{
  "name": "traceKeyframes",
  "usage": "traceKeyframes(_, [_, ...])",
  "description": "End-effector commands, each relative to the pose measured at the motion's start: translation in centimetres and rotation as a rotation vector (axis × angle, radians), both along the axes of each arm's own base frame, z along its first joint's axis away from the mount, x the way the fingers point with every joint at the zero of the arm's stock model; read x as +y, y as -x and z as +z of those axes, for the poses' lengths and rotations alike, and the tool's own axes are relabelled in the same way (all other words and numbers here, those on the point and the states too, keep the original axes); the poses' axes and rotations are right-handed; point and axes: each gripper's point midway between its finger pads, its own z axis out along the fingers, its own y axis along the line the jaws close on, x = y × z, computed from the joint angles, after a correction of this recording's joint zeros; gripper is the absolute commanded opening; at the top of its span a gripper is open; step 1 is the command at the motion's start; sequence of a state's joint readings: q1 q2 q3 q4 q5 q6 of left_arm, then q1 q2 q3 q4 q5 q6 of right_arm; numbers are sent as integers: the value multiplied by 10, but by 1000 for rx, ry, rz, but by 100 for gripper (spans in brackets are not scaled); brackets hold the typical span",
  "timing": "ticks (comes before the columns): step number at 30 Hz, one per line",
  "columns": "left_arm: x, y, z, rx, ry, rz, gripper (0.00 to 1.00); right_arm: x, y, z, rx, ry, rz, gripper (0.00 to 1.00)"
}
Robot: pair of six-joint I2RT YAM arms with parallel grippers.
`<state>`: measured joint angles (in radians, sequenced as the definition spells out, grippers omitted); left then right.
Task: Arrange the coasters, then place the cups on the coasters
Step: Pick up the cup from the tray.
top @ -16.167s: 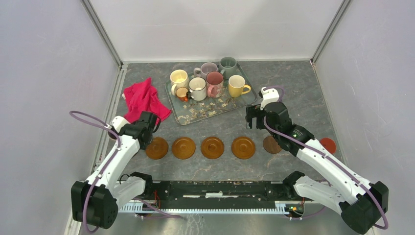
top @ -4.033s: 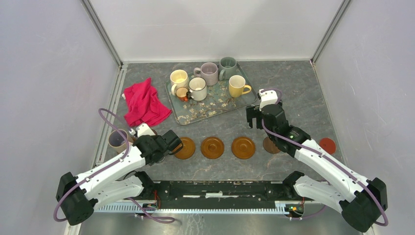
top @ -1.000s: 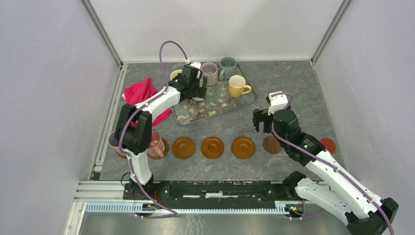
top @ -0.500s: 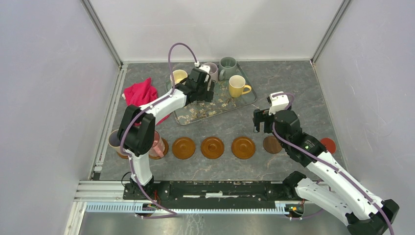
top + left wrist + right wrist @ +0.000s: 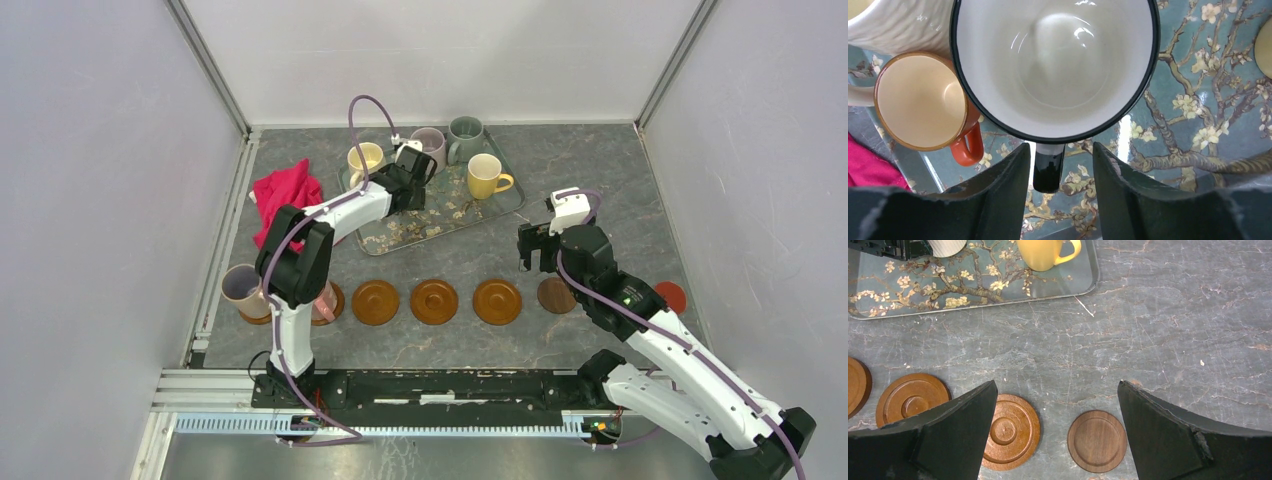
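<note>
Two cups in the row: at the 9 o'clock end I see a brownish-mauve cup [image 5: 243, 288] with a brown rim under it. A pink cup [image 5: 322, 300] stands at its 3 o'clock, half hidden by my left arm [image 5: 298, 262].
Cloth: a red cloth [image 5: 285, 195] lies at 10 o'clock on the table [image 5: 600, 170], just beside the tray [image 5: 440, 215].
Left claw [image 5: 1060, 155]: partly open over the tray, one finger on each side of the white cup [image 5: 1053, 65]'s handle. I see a gap on one side, so it has no firm hold.
Neighbours: a small orange cup [image 5: 923, 102] is just beside the white one, at 9 o'clock.
Other cups on the tray: cream cup [image 5: 366, 157], pale mauve cup [image 5: 432, 146], grey-green cup [image 5: 466, 136], yellow cup [image 5: 485, 175].
Bare coasters: three orange-brown coasters [image 5: 434, 301], then a dark brown coaster [image 5: 555, 295] and, well apart at 3 o'clock, a red coaster [image 5: 670, 296].
Right claw [image 5: 533, 246]: spread wide and empty, hanging above the table at 12 o'clock of the dark brown coaster.
</note>
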<state>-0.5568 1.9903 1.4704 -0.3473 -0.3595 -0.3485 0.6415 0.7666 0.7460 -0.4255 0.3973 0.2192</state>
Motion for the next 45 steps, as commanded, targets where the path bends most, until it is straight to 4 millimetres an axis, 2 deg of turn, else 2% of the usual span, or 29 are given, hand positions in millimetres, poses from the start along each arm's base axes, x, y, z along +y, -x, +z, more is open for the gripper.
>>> traceKeyframes(1, [-2, -19, 17, -65, 30, 77, 53, -3, -1, 12, -33, 0, -10, 98])
traceKeyframes(4, [-2, -23, 19, -74, 25, 82, 45, -2, -1, 12, -31, 2, -10, 98])
traceKeyframes(8, [-2, -24, 21, -82, 26, 85, 29, -2, -2, 11, -28, 6, -10, 98])
traceKeyframes(16, [-5, -18, 33, -105, 23, 65, 3, -3, -2, 9, -27, 8, -13, 98])
traceKeyframes(20, [-11, -11, 42, -121, 22, 47, 2, -2, -2, 9, -26, 8, -12, 98])
traceKeyframes(29, [-23, 11, 77, -186, 60, 39, 2, 0, -3, 7, -19, 5, -5, 98])
traceKeyframes(40, [-32, 52, 102, -221, 86, 39, 2, 4, -4, 4, -14, -6, 7, 98])
traceKeyframes(45, [-35, 79, 108, -221, 107, 35, 2, 5, -3, 2, -15, -7, 10, 98])
